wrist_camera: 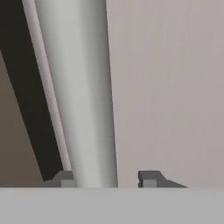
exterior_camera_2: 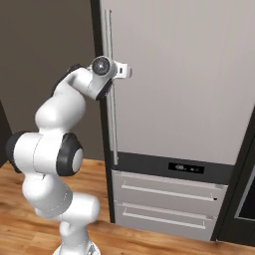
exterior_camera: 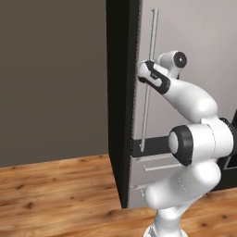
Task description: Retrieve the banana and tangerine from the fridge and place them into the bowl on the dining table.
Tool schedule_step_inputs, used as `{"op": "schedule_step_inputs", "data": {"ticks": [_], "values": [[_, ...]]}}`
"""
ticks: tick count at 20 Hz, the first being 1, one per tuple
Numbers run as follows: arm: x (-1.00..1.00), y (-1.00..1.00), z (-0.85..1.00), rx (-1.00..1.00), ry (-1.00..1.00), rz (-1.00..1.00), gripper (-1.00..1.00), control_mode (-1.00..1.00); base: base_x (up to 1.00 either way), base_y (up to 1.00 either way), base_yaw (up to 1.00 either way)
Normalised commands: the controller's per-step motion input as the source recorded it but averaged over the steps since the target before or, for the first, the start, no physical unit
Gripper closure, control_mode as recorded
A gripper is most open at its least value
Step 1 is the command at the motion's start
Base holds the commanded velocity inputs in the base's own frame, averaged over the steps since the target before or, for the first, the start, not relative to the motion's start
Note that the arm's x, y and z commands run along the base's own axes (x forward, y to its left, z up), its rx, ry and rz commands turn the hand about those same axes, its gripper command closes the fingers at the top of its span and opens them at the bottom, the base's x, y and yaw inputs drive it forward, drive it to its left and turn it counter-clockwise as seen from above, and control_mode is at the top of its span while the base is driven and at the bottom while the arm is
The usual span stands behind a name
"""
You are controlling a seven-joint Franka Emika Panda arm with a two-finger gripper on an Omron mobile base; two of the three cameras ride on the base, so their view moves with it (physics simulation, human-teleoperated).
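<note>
Hand view: pincer (wrist_camera: 107,178) straddles the fridge's vertical bar handle (wrist_camera: 81,96), two dark fingertips (wrist_camera: 151,178) poking up at the bottom edge. Left tip sits against the bar's left side; right tip stands off the bar with a visible gap of door panel between. So the jaws look partway in around the handle, not yet clamped on both sides. Can't call it a firm grip from this.

Left base view: arm reaches up from lower right, wrist bent so the hand meets the handle (exterior_camera: 149,78) roughly square-on, in its upper half. Makes sense: grabbing high on the long bar, near the door's free edge, gives good leverage for swinging it open. Pincer (exterior_camera: 144,74) is right at the bar.

Right base view: fridge (exterior_camera_2: 179,79) door is shut, flush with its black side edge; handle (exterior_camera_2: 110,99) runs down its left side, pincer (exterior_camera_2: 115,73) on it. Two lower drawers (exterior_camera_2: 167,191) closed too.

Task things: fridge is directly in front, touching the pincer via the handle. Whatever it holds is hidden behind the shut door.

Judgement: step in hand is securing the handle to pull the door; task is at its very start, nothing retrieved.
</note>
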Motion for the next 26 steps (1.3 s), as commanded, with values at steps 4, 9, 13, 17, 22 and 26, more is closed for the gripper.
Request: {"op": "schedule_step_inputs", "data": {"ticks": [4, 9, 13, 17, 22, 26], "values": [[-0.91, -0.73, 0.26, 0.00, 0.09, 0.00, 1.00, -1.00, 0.00, 0.00, 0.00], [-1.00, -0.94, 0.09, 0.02, 0.02, 0.00, 1.00, -1.00, 0.00, 0.00, 0.00], [-1.00, -1.00, 0.04, 0.06, 0.00, -0.02, 1.00, -1.00, 0.00, 0.00, 0.00], [-1.00, -0.99, 0.04, 0.06, 0.00, -0.04, 1.00, -1.00, 0.00, 0.00, 0.00], [-1.00, -0.92, 0.05, 0.04, 0.00, -0.05, 1.00, -1.00, 0.00, 0.00, 0.00], [-1.00, -0.94, 0.14, 0.05, 0.02, -0.05, 1.00, -1.00, 0.00, 0.00, 0.00]]}}
